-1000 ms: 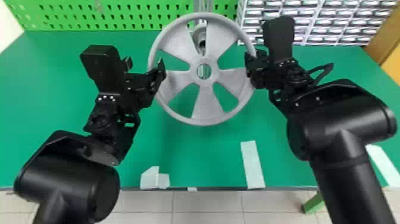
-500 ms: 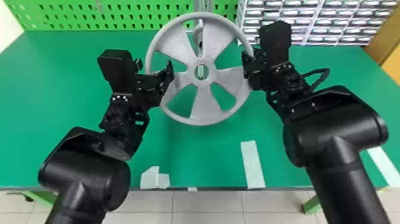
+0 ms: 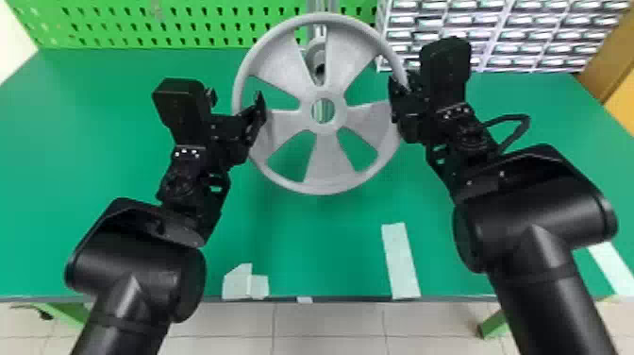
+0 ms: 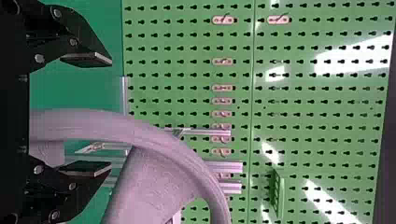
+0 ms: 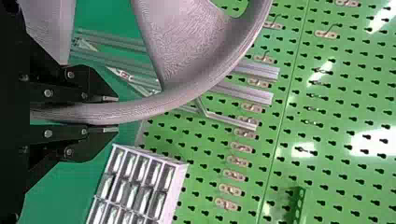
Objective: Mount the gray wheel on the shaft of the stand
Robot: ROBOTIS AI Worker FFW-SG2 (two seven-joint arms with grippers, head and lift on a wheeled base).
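Gray wheel point(image 3: 325, 163) hangs over the tabletop point(image 3: 94, 118), in front of the stand point(image 3: 323, 5). On our left, the left gripper point(image 4: 111, 114) is spread wide around the rim, maybe to help steady it. The right gripper point(image 5: 116, 114) pinches the rim, so we think it stops the wheel falling.

Clock positions are taken from the center of the wheel point(image 3: 329, 165) in the head view. Wheel: 1, with 5 spokes point(image 3: 354, 49) and 1 hub hole point(image 3: 323, 110). Left gripper point(image 3: 259, 108): 1, at 9 o'clock. Right gripper point(image 3: 399, 92): 1, at 3 o'clock. Fingers point(image 4: 91, 59): 2 per gripper. Stand point(image 3: 317, 49): 1, at 12 o'clock. Cabinet point(image 3: 500, 35): 1, at 2 o'clock. Table legs point(image 3: 493, 325): 2, at 5 and 8 o'clock. Long tape strips point(image 3: 400, 262): 2, at 4 and 5 o'clock.
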